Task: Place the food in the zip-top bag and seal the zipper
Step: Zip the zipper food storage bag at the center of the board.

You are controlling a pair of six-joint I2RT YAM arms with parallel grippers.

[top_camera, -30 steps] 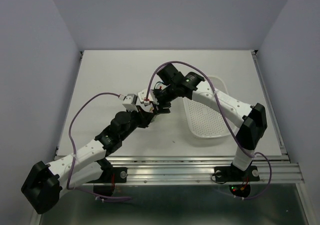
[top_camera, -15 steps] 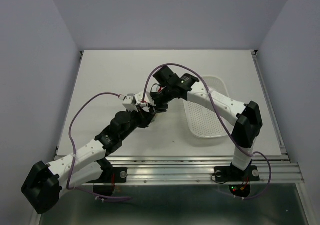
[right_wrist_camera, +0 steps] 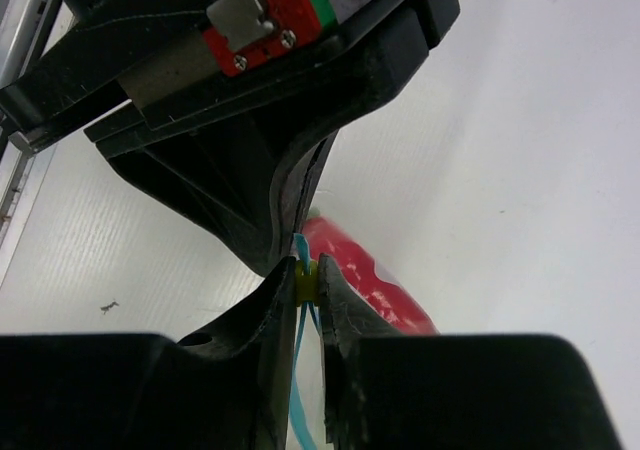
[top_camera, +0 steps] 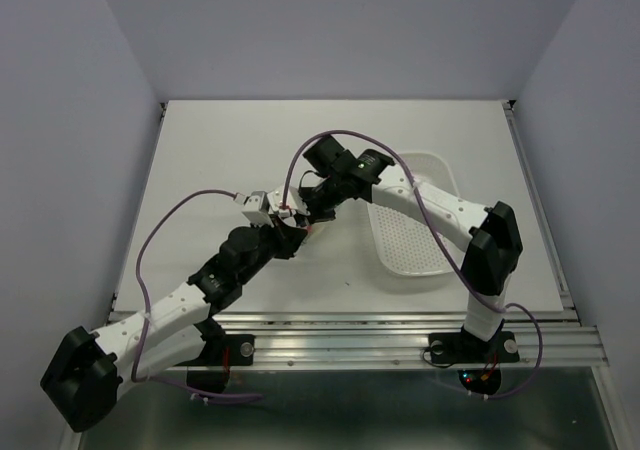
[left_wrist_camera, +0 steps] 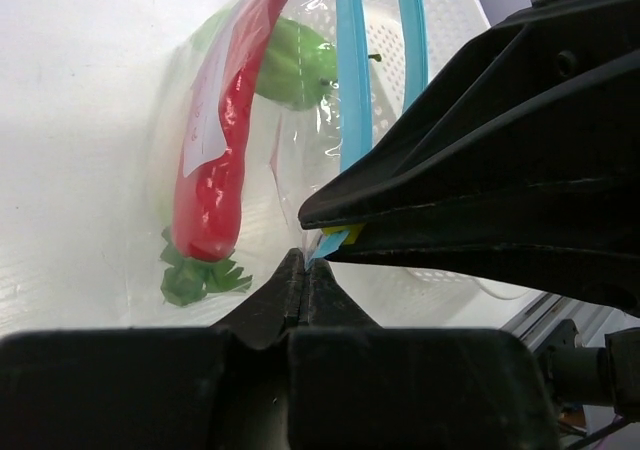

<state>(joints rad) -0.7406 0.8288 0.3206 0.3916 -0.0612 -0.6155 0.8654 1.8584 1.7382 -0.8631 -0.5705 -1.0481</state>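
Pinch on light blue zipper strip (left_wrist_camera: 352, 90) of clear crinkly plastic zip-top bag (left_wrist_camera: 290, 165): left gripper (left_wrist_camera: 304, 270) clamped on its end, right gripper (right_wrist_camera: 305, 280) closed on its yellow tab (left_wrist_camera: 343, 234). Inside, thin red toy chili (left_wrist_camera: 225, 140), green toy vegetable (left_wrist_camera: 295, 65). Near middle of table (top_camera: 200, 150), left of white perforated plastic basket (top_camera: 440, 270)

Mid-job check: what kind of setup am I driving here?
Probably a lab robot test cell, not a kitchen: a bare white table boxed in by plain panel walls, with an aluminium rail along its near edge.

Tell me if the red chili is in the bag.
In: the thin red toy chili shows through the glare-streaked film of the clear crinkly plastic bag.
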